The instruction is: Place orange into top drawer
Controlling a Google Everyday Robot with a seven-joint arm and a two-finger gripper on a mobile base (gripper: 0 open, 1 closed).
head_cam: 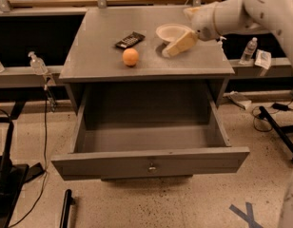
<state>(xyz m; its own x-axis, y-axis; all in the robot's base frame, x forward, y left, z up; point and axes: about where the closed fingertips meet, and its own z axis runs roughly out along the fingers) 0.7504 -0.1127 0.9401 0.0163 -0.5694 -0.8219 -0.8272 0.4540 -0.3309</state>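
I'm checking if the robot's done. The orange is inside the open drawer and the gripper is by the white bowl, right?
Not quite. The camera view shows the orange on the cabinet top, not inside the open top drawer. The gripper is by the white bowl.

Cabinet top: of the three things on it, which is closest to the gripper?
The white bowl; the gripper hovers right at its front edge. The orange and the dark flat object lie farther off.

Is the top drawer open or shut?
Open: the drawer is pulled far out, its inside in full view. The orange lies on the cabinet top; the tool is by the bowl.
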